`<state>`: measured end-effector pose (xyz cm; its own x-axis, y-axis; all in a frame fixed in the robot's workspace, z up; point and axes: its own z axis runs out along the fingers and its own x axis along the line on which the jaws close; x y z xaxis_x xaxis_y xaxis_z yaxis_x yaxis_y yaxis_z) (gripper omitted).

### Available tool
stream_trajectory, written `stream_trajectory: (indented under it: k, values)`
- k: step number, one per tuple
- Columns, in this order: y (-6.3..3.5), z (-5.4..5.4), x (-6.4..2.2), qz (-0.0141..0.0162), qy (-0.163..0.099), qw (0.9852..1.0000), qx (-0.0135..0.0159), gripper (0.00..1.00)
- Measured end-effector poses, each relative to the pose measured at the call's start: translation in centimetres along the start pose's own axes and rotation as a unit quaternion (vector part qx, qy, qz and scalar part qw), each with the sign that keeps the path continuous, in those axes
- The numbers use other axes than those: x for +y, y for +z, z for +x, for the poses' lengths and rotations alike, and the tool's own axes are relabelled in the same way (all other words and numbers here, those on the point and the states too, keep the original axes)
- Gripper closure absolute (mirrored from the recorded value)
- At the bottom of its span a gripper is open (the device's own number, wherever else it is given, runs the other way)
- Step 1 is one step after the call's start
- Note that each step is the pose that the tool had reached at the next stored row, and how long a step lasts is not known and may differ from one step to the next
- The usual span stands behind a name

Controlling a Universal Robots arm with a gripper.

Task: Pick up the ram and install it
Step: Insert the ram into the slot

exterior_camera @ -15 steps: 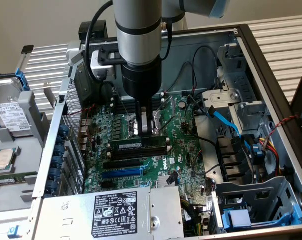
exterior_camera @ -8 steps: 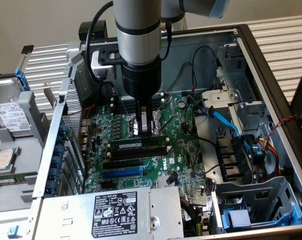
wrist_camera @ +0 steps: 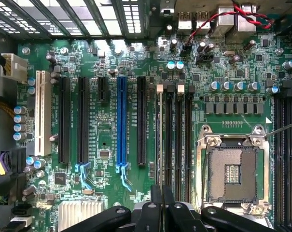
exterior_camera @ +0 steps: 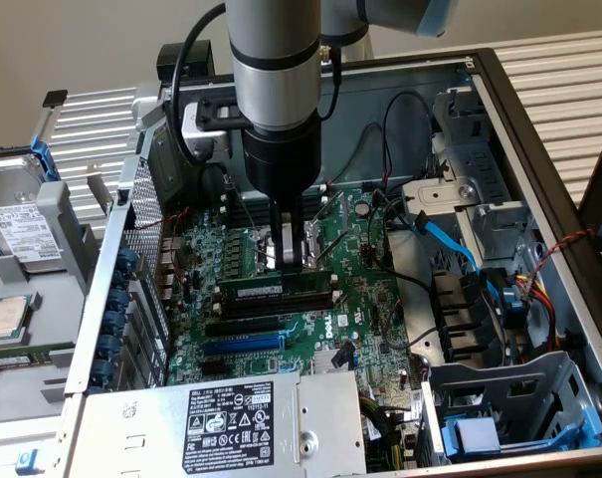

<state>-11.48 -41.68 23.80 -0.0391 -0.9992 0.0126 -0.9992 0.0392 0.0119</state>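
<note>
Black two-finger gripper (exterior_camera: 293,257), pinched narrow on long green circuit-board ram stick (exterior_camera: 271,287), upright on green motherboard (exterior_camera: 370,304).

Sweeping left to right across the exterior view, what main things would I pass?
hard drive → ram → blue cable → red and yellow wires
</note>
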Motion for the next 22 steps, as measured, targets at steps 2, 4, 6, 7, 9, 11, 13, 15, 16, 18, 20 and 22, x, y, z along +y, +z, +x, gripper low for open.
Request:
stream_trajectory:
  k: [2, 4, 6, 7, 9, 11, 13, 15, 16, 18, 20, 22]
  values:
    - [0.04, -0.01, 0.02, 0.0005, 0.000, 1.0000, 0.0004, 0.88]
    - [0.07, -0.02, 0.02, 0.0006, 0.000, 1.0000, 0.0007, 0.88]
    - [0.10, -0.03, 0.05, 0.0007, 0.000, 1.0000, 0.0008, 0.88]
    - [0.11, -0.03, 0.08, 0.0007, 0.000, 1.0000, 0.0009, 0.88]
    - [0.15, -0.03, 0.09, 0.0007, 0.000, 1.0000, 0.0012, 0.88]
    - [0.20, -0.04, 0.09, 0.0007, 0.000, 1.0000, 0.0014, 0.88]
    - [0.25, -0.08, 0.10, 0.0007, 0.000, 1.0000, 0.0018, 0.88]
    - [0.29, -0.18, 0.10, 0.0007, 0.000, 1.0000, 0.0021, 0.88]
    - [0.29, -0.23, 0.10, 0.0007, 0.000, 1.0000, 0.0024, 0.88]
    - [0.34, -0.27, 0.10, 0.0008, 0.000, 1.0000, 0.0031, 0.88]
    - [0.39, -0.30, 0.10, 0.0010, 0.000, 1.0000, 0.0039, 0.88]
    - [0.42, -0.32, 0.11, 0.0011, 0.000, 1.0000, 0.0045, 0.88]
